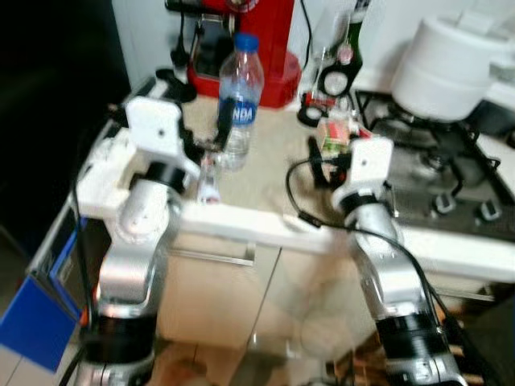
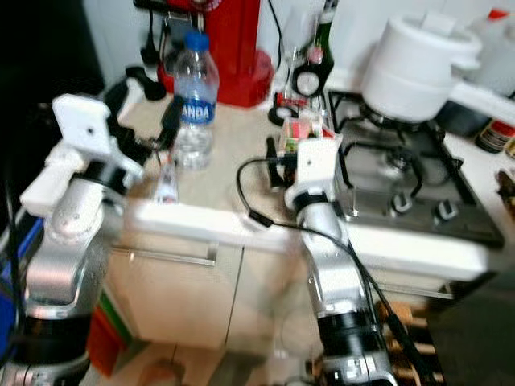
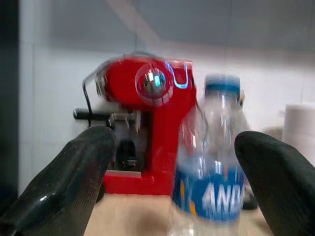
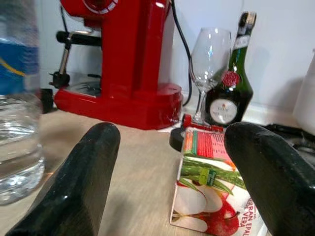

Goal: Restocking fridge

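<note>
A clear water bottle [image 1: 240,96] with a blue cap and blue label stands upright on the beige counter [image 1: 265,173]. My left gripper [image 3: 177,147] is held open just in front of it. In the left wrist view the bottle [image 3: 214,172] sits between the two black fingers, nearer one of them. A small juice carton [image 4: 211,196] printed with red apples stands further right, by the hob. My right gripper [image 4: 170,142] is open right before that carton, whose near corner lies between the fingers. Nothing is held.
A red coffee machine [image 1: 257,48] stands behind the bottle, with a wine glass [image 4: 209,54] and a dark green bottle [image 4: 229,88] beside it. A white pot [image 1: 451,68] sits on the gas hob [image 1: 451,181]. A small white and pink tube [image 1: 209,189] lies near the counter's front edge.
</note>
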### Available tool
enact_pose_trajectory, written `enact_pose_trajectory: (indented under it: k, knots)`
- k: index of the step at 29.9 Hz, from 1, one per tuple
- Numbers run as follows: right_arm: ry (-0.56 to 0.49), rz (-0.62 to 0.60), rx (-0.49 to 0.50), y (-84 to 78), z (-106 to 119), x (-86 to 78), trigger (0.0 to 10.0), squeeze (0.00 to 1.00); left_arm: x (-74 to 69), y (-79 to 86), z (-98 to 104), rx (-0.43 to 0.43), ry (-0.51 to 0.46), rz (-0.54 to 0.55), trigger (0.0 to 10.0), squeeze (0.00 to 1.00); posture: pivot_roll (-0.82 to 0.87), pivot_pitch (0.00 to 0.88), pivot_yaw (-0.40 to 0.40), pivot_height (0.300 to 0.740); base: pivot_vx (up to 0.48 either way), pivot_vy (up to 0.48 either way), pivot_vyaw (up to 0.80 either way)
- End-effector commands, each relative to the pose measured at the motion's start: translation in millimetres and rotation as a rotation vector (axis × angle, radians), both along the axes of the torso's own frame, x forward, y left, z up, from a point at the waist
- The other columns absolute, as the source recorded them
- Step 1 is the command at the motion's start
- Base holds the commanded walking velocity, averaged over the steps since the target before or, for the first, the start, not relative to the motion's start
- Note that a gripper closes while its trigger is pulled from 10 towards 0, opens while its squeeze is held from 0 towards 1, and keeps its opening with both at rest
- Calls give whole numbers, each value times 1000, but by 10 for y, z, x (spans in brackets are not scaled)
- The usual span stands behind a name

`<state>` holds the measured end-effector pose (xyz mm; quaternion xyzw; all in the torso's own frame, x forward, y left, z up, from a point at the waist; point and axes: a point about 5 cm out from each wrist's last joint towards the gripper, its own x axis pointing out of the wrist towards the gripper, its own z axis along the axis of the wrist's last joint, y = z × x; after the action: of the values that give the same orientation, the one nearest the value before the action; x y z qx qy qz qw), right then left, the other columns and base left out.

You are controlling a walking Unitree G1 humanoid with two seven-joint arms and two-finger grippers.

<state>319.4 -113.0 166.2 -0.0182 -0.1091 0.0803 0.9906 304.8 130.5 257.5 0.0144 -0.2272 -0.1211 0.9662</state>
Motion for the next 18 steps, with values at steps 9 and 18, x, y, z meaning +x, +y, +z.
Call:
enact_pose_trajectory:
  k: [9, 18]
  knots:
    - [-7, 0, 1, -13, 25, -17, 10000, 0, 433, -53, 636, 157, -30, -61, 10000, 0, 112, 0, -81, 740, 0, 0, 0]
    - [-12, -2, 2, -8, 56, -4, 10000, 0, 770, -179, 759, 113, 114, -119, 10000, 0, 90, 0, -74, 740, 0, 0, 0]
